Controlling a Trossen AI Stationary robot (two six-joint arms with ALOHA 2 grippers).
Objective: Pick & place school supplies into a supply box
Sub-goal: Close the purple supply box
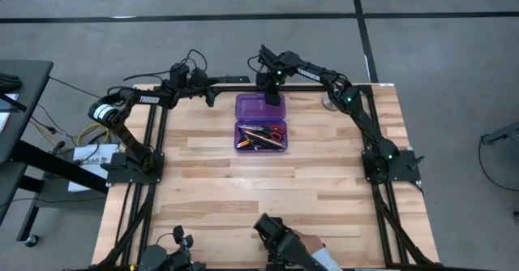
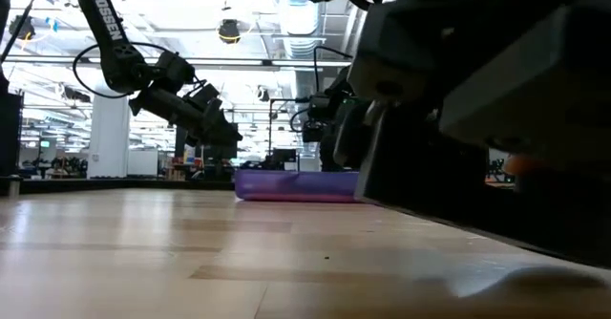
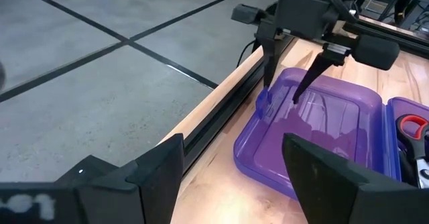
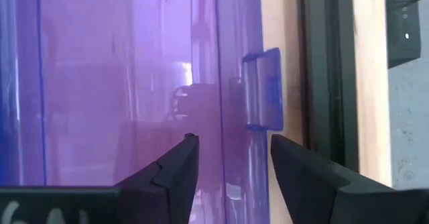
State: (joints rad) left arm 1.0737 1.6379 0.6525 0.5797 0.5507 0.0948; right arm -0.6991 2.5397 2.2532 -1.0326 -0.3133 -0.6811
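Note:
The purple supply box (image 1: 261, 123) lies open on the table near its far edge. Its lid (image 1: 253, 109) lies flat on the far side. The near half (image 1: 261, 147) holds the school supplies: red-handled scissors (image 1: 277, 131), orange pencils and black pens (image 1: 255, 138). My right gripper (image 4: 232, 143) points down over the lid's far rim (image 4: 231, 63), beside the latch tab (image 4: 265, 90). It is open, with one finger inside the lid and one outside. My left gripper (image 3: 231, 177) hangs open to the lid's left, above the table's far edge, holding nothing. My right gripper comes at the lid's far rim (image 3: 268, 106) from above, its fingers (image 3: 269, 76) slanting down on either side of the rim, next to the latch tab. Whether a fingertip touches the rim or the tab, I cannot tell. The lid lies flat on the table.
A round silver disc (image 1: 331, 103) lies at the far right, under the right arm. A black frame rail (image 3: 221, 117) runs along the table's far edge, right behind the lid. At the near edge a dark device (image 1: 276, 237) with a person's sleeve (image 1: 323, 259) reaches in.

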